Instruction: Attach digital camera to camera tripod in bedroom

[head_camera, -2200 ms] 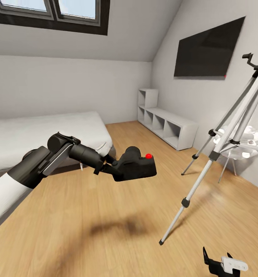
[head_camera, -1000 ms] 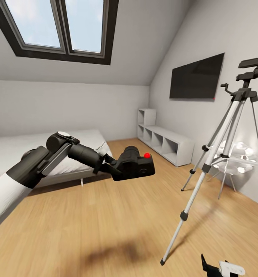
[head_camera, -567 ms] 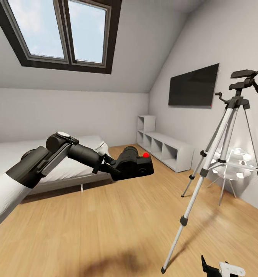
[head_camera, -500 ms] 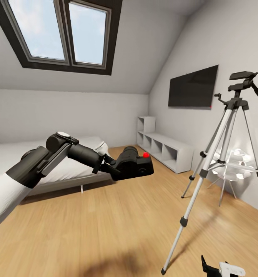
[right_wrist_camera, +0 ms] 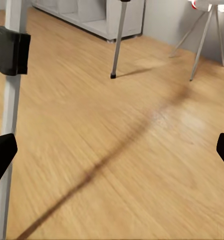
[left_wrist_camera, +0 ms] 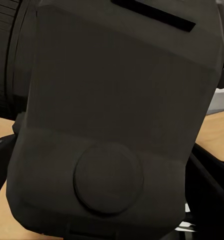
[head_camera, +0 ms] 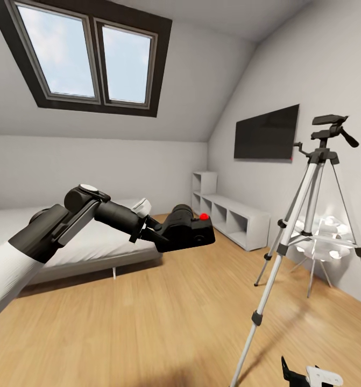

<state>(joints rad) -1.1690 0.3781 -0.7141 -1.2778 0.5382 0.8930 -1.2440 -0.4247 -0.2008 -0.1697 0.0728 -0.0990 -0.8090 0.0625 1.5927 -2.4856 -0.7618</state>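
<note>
1. Digital camera (head_camera: 188, 234): small, matte black, boxy body with a stubby ribbed lens barrel and a bright red round button on top. It hangs in mid-air above the wood floor (head_camera: 148, 322), in front of the bed (head_camera: 67, 242), well left of the tripod.
2. Left end effector (head_camera: 150, 232) is clamped on the camera's rear end, black arm stretched out from the lower left. In the left wrist view the camera body (left_wrist_camera: 117, 110) sits right against the lens: flat dark panels, a raised round disc, a slot along one edge.
3. Camera tripod (head_camera: 309, 204): tall, three thin silver metal legs, black joint collars, black pan head with a long handle angled to the side. It stands on the floor to the right, head plate bare, near the wall under the TV (head_camera: 266, 133).
4. Right wrist view shows one tripod leg (right_wrist_camera: 11, 125) close up, silver tube with a black clamp, and another leg's foot further off on the floor.
5. Right end effector (head_camera: 309, 373) sits low at the frame bottom, near the front leg's foot. Its black fingertips (right_wrist_camera: 1, 155) stand wide apart with nothing between them.
6. Room: light wood plank floor, white sloped walls, dark-framed skylight (head_camera: 89, 59), white cube shelves (head_camera: 228, 212), a white petal-shaped lamp (head_camera: 325, 242) behind the tripod.
</note>
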